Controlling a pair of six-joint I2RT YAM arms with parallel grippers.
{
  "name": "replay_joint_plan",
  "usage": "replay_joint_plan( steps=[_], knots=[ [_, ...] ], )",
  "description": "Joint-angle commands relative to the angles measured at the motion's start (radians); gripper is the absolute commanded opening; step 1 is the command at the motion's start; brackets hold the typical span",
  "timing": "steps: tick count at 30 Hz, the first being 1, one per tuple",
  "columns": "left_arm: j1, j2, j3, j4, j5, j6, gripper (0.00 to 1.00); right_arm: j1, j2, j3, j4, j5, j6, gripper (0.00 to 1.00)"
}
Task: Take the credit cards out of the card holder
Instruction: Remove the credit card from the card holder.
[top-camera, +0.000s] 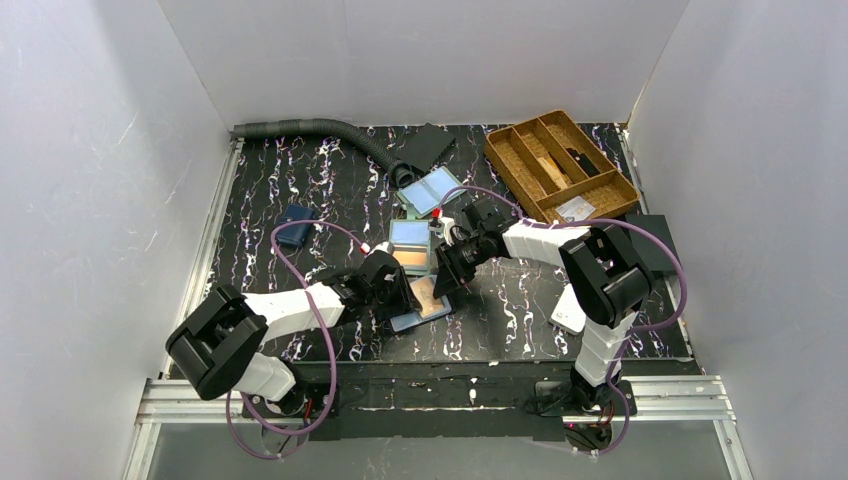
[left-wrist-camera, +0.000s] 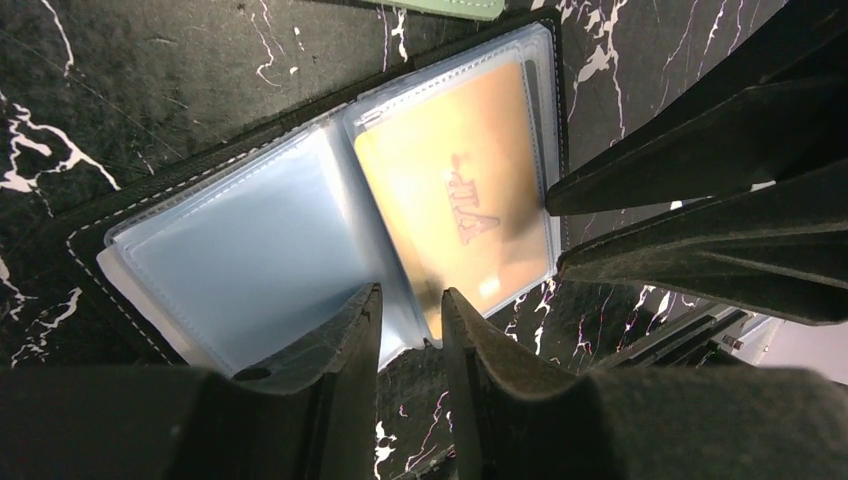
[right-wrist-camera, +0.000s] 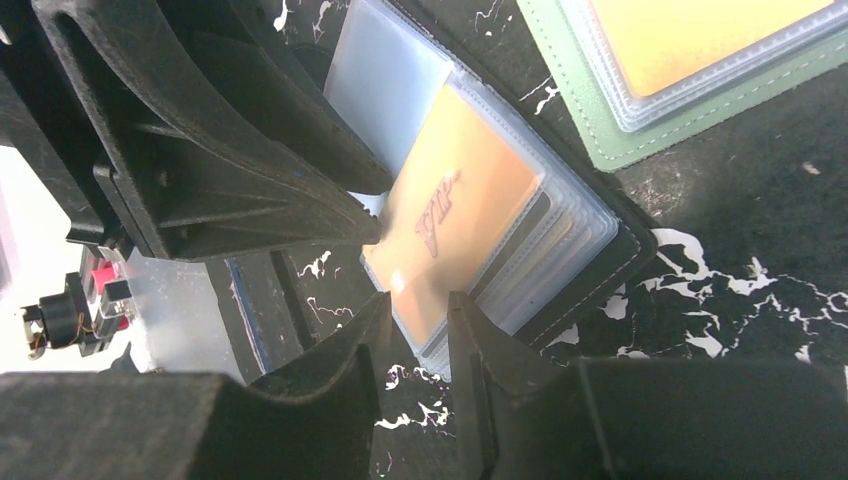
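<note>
A black-edged holder (top-camera: 425, 305) with clear sleeves lies open between both grippers; it shows an orange card (left-wrist-camera: 460, 190) marked VIP, which also shows in the right wrist view (right-wrist-camera: 460, 230), and pale empty sleeves (left-wrist-camera: 240, 260). My left gripper (left-wrist-camera: 410, 300) is narrowly open, its tips straddling a clear sleeve's near edge. My right gripper (right-wrist-camera: 418, 305) is narrowly open around the sleeve stack's corner. The grey-green card holder (top-camera: 411, 245), with a blue card (top-camera: 410, 233) and an orange card (top-camera: 411, 260), lies just behind, untouched; its rim (right-wrist-camera: 600, 140) shows in the right wrist view.
A bifold with two pale blue panels (top-camera: 432, 190) lies farther back, by the end of a grey hose (top-camera: 310, 130). A navy wallet (top-camera: 293, 225) is at the left. A wooden tray (top-camera: 555, 165) stands back right. A white box (top-camera: 568, 308) sits by the right arm.
</note>
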Motion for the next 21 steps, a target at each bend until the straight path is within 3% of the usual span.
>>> replay_joint_plan(
  steps=[1, 21],
  knots=[
    [-0.002, 0.022, 0.025, -0.015, -0.056, 0.020, 0.27, 0.004, 0.008, 0.036, -0.024, 0.019, -0.016, 0.37],
    [-0.002, 0.056, 0.029, -0.021, -0.041, 0.017, 0.21, 0.013, 0.073, 0.046, -0.056, 0.061, -0.043, 0.47]
  ],
)
